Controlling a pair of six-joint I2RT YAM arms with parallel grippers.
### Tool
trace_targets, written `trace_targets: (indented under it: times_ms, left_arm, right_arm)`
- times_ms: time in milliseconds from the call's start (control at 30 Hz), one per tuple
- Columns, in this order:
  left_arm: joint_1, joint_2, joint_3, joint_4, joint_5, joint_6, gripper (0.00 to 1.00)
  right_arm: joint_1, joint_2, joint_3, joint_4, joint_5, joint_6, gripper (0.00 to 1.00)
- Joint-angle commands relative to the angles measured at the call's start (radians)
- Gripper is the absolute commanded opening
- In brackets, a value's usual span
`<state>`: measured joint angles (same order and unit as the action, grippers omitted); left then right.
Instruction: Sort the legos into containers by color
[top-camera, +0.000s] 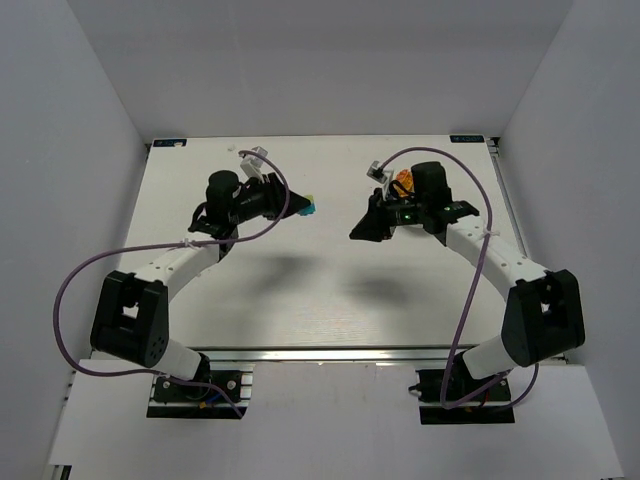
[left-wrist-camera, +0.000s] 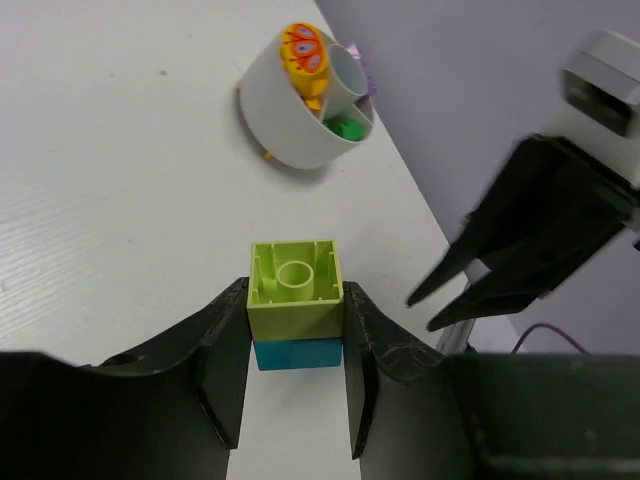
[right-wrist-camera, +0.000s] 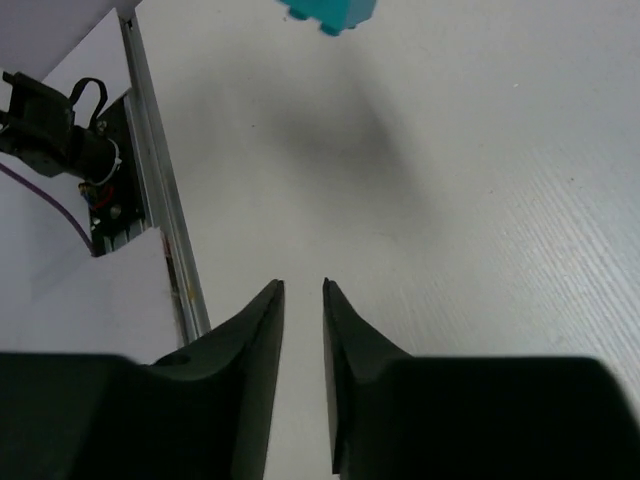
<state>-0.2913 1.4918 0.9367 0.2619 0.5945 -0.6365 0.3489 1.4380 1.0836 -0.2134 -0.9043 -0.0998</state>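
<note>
A two-coloured stack, a pale yellow-green lego (left-wrist-camera: 295, 300) on a cyan lego (left-wrist-camera: 297, 354), hangs above the table with my left gripper (left-wrist-camera: 296, 288) shut on its sides. From above the stack (top-camera: 309, 208) shows at the tip of the left gripper (top-camera: 300, 208). The round white bowl (left-wrist-camera: 285, 125) with dividers stands beyond it. It holds an orange-yellow lego (left-wrist-camera: 305, 55), a green lego (left-wrist-camera: 347, 128) and a purple one (left-wrist-camera: 365, 78). My right gripper (right-wrist-camera: 303, 285) faces the stack from the right, its jaws a narrow gap apart and empty. The cyan lego (right-wrist-camera: 330, 12) shows ahead of it.
In the top view the right arm (top-camera: 430, 190) covers most of the bowl; only an orange lego (top-camera: 403, 183) peeks out. An aluminium rail (right-wrist-camera: 160, 200) edges the table near the right gripper. White walls close in the table on three sides.
</note>
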Motion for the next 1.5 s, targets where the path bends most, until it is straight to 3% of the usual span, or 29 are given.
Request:
trace_targets:
  times_ms: [0, 33, 67, 133, 167, 200, 300, 467, 667, 833, 1467]
  left_arm:
    - [-0.029, -0.039, -0.065, 0.255, 0.051, 0.046, 0.00]
    - [-0.046, -0.039, -0.071, 0.264, 0.039, 0.040, 0.00]
    - [-0.046, -0.038, -0.076, 0.275, 0.013, 0.037, 0.00]
    - [-0.075, -0.036, -0.084, 0.306, -0.019, 0.011, 0.00]
    - [-0.075, -0.036, -0.088, 0.321, -0.050, -0.003, 0.00]
    - [-0.088, -0.036, -0.096, 0.342, -0.070, -0.017, 0.00]
    - [-0.107, -0.028, -0.098, 0.368, -0.133, -0.071, 0.00]
    - [-0.135, 0.025, -0.075, 0.416, -0.121, -0.193, 0.00]
    - [-0.154, 0.027, -0.047, 0.272, -0.251, -0.337, 0.00]
    - [-0.163, 0.005, -0.042, 0.189, -0.335, -0.387, 0.00]
    - [-0.172, 0.027, -0.052, 0.194, -0.294, -0.471, 0.00]
  right_arm:
    - [0.041, 0.018, 0.047, 0.118, 0.093, 0.182, 0.30]
    - [0.044, 0.006, 0.035, 0.149, 0.096, 0.208, 0.37]
    - [0.058, 0.006, 0.032, 0.178, 0.126, 0.242, 0.51]
    - [0.068, 0.009, 0.044, 0.201, 0.148, 0.278, 0.62]
    - [0.082, 0.012, 0.050, 0.201, 0.177, 0.288, 0.85]
    - [0.090, 0.019, 0.056, 0.201, 0.180, 0.299, 0.89]
    - [0.097, 0.035, 0.042, 0.232, 0.186, 0.331, 0.89]
    - [0.099, 0.070, 0.009, 0.328, 0.108, 0.379, 0.89]
    - [0.119, 0.016, -0.025, 0.402, 0.292, 0.331, 0.89]
    - [0.140, 0.054, 0.048, 0.299, 0.389, 0.336, 0.89]
    - [0.162, 0.159, 0.101, 0.315, 0.400, 0.391, 0.89]
